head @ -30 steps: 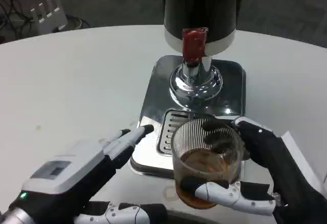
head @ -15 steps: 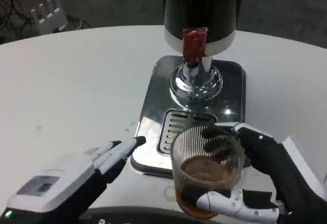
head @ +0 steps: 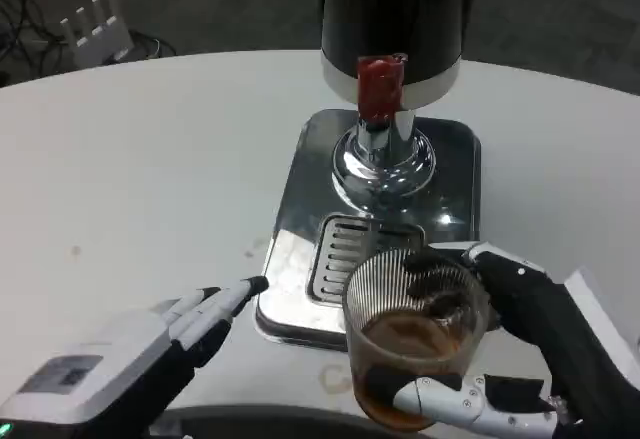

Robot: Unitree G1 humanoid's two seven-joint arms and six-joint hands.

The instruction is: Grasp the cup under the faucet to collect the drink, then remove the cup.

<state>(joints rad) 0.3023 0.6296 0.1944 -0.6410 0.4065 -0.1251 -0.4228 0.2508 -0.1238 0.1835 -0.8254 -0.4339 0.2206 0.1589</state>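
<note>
The ribbed glass cup (head: 415, 334), upright and holding brown drink in its lower part, is gripped by the right hand (head: 520, 359): dark fingers are wrapped round its far side and a white finger is laid across its base on the near side. The cup is seen at the near edge of the dispenser's steel drip tray (head: 300, 259), nearer the robot than the faucet (head: 380, 89) with its red tap handle, so it is judged already clear of the spout. The left hand (head: 150, 344) is seen empty, fingers extended together toward the tray, apart from the cup. The white tabletop (head: 150, 159) is bare on the left, where set-down room is judged ample.
</note>
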